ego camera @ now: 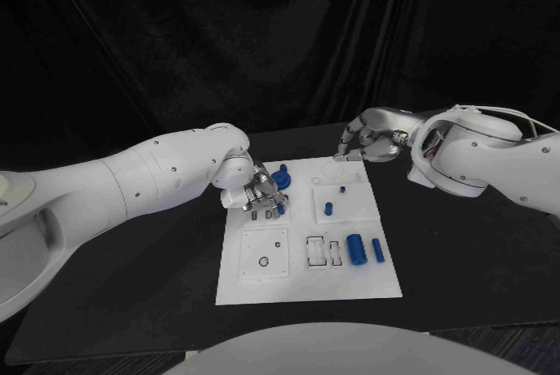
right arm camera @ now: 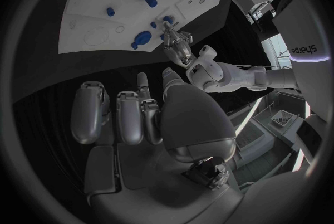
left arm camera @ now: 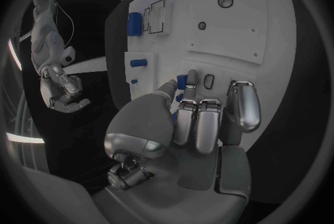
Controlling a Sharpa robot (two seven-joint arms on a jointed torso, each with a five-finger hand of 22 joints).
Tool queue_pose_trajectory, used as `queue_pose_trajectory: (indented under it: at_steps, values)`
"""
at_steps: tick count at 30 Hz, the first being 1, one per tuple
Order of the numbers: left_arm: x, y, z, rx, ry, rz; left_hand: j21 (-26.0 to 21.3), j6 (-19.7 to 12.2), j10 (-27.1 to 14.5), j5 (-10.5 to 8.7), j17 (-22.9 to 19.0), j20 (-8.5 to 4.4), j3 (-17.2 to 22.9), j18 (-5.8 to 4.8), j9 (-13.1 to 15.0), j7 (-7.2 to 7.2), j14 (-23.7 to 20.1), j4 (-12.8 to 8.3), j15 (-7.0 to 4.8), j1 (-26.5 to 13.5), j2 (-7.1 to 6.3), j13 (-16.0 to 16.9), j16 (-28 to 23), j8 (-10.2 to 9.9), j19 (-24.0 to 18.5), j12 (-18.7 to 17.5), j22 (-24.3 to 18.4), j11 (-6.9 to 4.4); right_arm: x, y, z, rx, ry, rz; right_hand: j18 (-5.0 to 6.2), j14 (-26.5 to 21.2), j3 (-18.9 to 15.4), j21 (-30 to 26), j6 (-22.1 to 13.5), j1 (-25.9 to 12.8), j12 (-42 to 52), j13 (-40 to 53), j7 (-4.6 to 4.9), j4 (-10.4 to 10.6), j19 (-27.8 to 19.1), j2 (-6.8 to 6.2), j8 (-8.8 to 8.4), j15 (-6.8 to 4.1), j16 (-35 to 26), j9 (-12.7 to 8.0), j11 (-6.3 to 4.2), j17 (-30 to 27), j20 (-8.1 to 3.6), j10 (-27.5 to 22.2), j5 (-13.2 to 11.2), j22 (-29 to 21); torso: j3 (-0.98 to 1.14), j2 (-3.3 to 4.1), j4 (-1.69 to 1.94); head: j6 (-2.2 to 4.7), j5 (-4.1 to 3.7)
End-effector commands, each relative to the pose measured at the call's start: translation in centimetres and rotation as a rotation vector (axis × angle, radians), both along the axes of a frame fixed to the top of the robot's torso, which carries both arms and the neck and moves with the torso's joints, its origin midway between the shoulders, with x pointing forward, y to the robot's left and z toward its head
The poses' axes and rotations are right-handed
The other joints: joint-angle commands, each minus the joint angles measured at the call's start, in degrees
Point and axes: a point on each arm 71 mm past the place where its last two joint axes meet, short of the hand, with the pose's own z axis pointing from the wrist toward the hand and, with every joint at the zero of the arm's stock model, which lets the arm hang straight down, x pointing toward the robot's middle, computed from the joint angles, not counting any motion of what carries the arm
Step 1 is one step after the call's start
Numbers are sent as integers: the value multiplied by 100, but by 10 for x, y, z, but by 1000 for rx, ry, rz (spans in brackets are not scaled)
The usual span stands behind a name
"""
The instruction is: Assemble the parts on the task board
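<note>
Your left hand (ego camera: 264, 195) is down on the far left part of the white task board (ego camera: 306, 287), its fingers closing round a small blue part (left arm camera: 181, 81) at their tips. In the left wrist view that piece sits between the thumb and a fingertip (left arm camera: 192, 77), so it reads as pinched, though how firm the hold is cannot be told. A slot (left arm camera: 209, 82) lies just beside the piece, on the side towards the other fingers; the coming move likely turns on that short gap.

Your right hand (ego camera: 369, 142) hangs over the black bench (ego camera: 467, 270) just past the board's far right corner, fingers curled in with nothing in them. It is well apart from the work, and the left hand is the nearer by far.

On the board's middle right, a short blue peg (ego camera: 328, 206) stands nearer the right hand than the left. Toward your side, a thick blue cylinder (ego camera: 356, 249) and a thinner blue pin (ego camera: 377, 249) lie side by side, long axes running from near to far, just right of two rectangular recesses (ego camera: 316, 251). A flat blue knob (ego camera: 285, 176) rests just beyond the left hand's fingers.

Judged from the loose pieces, most of the assembly is not yet done.
</note>
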Motion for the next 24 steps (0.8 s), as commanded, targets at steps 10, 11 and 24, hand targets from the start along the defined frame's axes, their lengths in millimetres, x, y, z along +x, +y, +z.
queue_pose_trajectory:
  at_steps: [10,11,24]
  values:
    - [-1,0,-1,-16,5,-13,-47,-35,538,407,1509,5,464,75,52,-11,585,-260,-40,58,-142,1424,15,-73,-24,-17,36,-40,0,-1,-3,-15,17,-12,68,276,-2,-39,-19,63,15,1509,0,-37,8,-2,29,46,-26,6,51,-14,39,597,-36,958,2,1,-2,0,19]
    - [-1,1,-1,-16,5,-13,-53,-34,538,460,1509,5,553,75,62,-10,585,-307,-39,46,-170,1424,15,-80,-23,-17,41,-39,0,-1,-3,-15,17,-12,68,275,-1,-42,-19,72,15,1509,0,-46,8,-3,29,46,-30,6,51,-20,39,597,-35,958,3,0,-2,0,22]
    - [-1,2,-1,-16,7,-15,-97,-28,539,813,1509,14,1416,75,185,16,585,-637,-28,-232,-394,1425,15,-117,-5,-18,106,-24,1,-1,-4,-21,26,-9,80,259,12,-105,-23,178,15,1509,5,-142,-12,-14,32,49,-64,6,55,-69,42,597,-19,942,1,-2,0,0,49]
